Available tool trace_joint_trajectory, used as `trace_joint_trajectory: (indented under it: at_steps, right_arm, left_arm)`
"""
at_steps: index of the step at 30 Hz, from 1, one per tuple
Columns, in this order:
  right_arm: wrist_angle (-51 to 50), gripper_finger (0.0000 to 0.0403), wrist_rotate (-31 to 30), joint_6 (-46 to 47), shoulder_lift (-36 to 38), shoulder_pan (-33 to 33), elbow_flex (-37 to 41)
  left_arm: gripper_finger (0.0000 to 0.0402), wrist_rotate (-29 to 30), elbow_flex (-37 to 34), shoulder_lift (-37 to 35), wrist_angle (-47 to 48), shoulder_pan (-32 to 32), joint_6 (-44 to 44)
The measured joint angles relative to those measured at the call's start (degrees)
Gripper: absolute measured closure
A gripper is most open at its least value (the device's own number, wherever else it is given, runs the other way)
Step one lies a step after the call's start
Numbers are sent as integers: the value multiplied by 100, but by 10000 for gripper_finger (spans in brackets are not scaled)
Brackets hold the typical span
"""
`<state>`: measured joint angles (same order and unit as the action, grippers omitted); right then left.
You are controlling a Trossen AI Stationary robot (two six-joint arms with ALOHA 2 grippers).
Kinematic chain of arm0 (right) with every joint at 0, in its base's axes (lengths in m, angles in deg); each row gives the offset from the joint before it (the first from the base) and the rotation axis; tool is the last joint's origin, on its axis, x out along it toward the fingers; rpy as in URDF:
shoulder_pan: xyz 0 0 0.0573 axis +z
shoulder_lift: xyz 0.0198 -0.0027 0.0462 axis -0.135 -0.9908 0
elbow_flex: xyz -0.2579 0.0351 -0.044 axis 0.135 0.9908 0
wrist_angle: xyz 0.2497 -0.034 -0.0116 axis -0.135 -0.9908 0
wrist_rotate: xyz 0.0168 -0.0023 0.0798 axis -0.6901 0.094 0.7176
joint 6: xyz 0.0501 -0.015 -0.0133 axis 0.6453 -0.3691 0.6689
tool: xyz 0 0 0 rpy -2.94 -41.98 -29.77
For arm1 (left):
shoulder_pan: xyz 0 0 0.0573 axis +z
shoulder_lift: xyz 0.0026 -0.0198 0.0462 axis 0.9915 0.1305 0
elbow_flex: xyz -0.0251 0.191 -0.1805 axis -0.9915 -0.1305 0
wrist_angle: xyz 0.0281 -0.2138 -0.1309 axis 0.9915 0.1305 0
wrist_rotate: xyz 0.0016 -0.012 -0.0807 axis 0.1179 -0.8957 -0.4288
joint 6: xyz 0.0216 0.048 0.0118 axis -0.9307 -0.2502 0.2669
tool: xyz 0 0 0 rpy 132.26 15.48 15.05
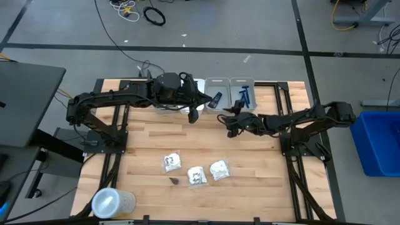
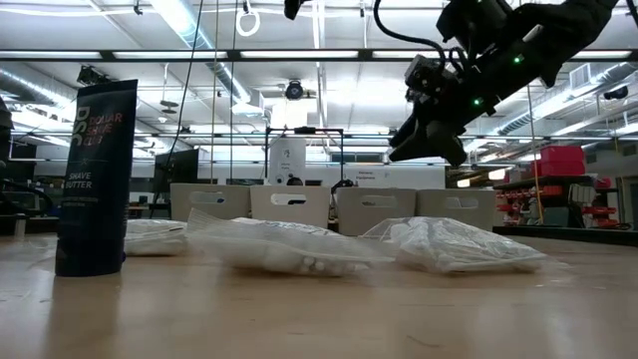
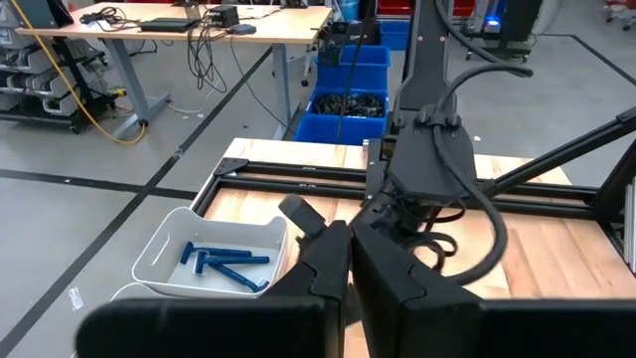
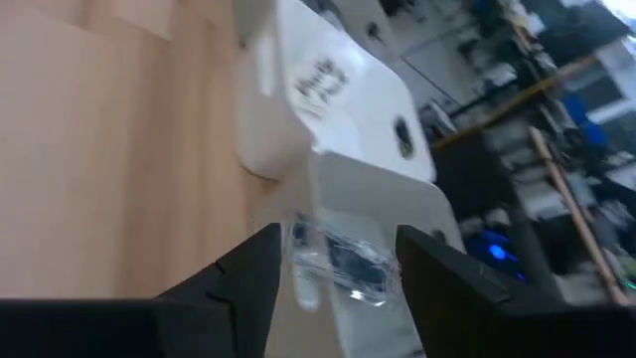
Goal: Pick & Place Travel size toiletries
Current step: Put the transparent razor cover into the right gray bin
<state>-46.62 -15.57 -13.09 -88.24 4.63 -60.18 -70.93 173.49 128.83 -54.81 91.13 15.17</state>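
A: Clutter check. Row of bins along the far edge of the table (image 1: 144, 144): white bin (image 1: 199, 82) partly under the left arm, clear bin (image 1: 217, 84) next to it, then the razor bin (image 1: 245, 83) with blue razors (image 1: 244, 96) inside. A dark blue item shows at the clear bin's front wall. A translucent cup (image 1: 111, 202) sits at the near left corner.

B: Toiletries still out?

A: Three white packets (image 1: 195, 169) lie near the middle front, close together. A small dark item (image 1: 174, 180) lies just beside them; can't tell what it is.

B: End effectors?

A: Left end effector (image 1: 193, 114) hangs in front of the white bin, fingers pressed together, nothing visible between them. Right end effector (image 1: 229, 120) is raised off the table in front of the razor bin, fingers spread, and its wrist view shows a clear packet with blue contents (image 4: 338, 261) between them, above a white bin. Contact with the fingers isn't clear.

B: Low view?

A: A dark shave-butter tube (image 2: 95, 175) stands at the left, and the packets block the lower part of the bin row. Only one end effector shows there; the other is cut off at the top.
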Motion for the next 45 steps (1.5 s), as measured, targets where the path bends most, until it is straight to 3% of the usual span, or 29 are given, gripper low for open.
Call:
trace_joint_trajectory:
  at_steps: [8,22,35,45]
  right_arm:
    - [-16,197,-873,-451,0,-493,0]
    - [-797,200,-918,-473,-2,-1551,0]
    - [-1050,184,-858,-274,-4,-1798,0]
    - [-960,124,-864,-221,-4,-1798,-2]
  left_arm:
    - [377,-2,0,0,0,-2,-28]
    - [377,-1,0,0,4,-1,-43]
    - [377,24,0,0,4,-1,-24]
    - [377,24,0,0,4,0,50]
